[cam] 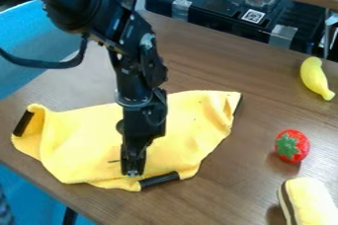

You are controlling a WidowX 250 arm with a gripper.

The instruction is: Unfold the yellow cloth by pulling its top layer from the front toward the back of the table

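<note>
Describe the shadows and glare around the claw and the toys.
Camera view: soft shadows lie below-left of the toy strawberry and left of the striped yellow toy; a pale sheen shows on the table at upper left; the claw looks dark against the bright yellow cloth, with no strong glare there.

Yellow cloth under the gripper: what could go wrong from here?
Likely risks:
1. The cloth lies in uneven folds, so a lift at the gripper might bunch or twist it.
2. Its lower left side is close to the table edge; a drag that way could leave it hanging over.
3. The toy strawberry is round and might roll if the cloth sweeps right.
</note>
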